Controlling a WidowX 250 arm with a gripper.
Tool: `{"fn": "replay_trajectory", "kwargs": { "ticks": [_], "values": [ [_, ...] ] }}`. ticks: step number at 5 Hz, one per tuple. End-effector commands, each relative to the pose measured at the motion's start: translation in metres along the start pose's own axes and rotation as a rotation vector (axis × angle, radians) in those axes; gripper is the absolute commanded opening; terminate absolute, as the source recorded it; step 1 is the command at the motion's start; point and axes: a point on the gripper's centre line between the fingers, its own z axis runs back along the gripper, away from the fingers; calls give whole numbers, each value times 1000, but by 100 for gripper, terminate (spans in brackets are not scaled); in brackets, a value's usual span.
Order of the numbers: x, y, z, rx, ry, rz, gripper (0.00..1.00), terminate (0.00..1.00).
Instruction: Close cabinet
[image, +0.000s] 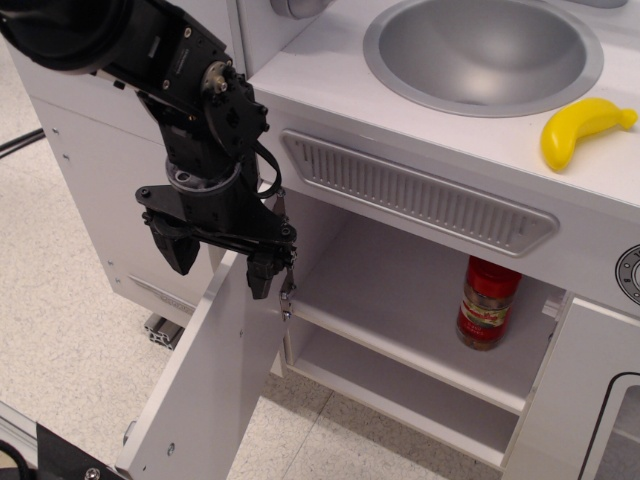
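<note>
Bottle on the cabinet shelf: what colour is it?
Red, with a pale label and red cap; the bottle shows in the only view, observation.image.

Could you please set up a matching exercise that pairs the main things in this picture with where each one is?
Things:
1. banana
2. spice bottle
3. tool
4. sink

Places:
A. on the cabinet's upper shelf
B. at the top edge of the open cabinet door
C. on the countertop, right of the sink
D. set into the countertop

Pairs: 1-C, 2-A, 3-B, 4-D

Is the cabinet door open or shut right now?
Open. The cabinet door swings outward, exposing shelves and a red bottle; the gripper straddles its top edge.
</note>
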Motion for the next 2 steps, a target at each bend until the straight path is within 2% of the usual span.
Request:
{"fn": "replay_trajectory", "kwargs": {
  "ticks": [1, 2],
  "values": [
    [0, 0, 0, 0, 0, 0, 100, 0],
    [-12, 14, 1, 14, -8, -36, 100, 0]
  ]
}}
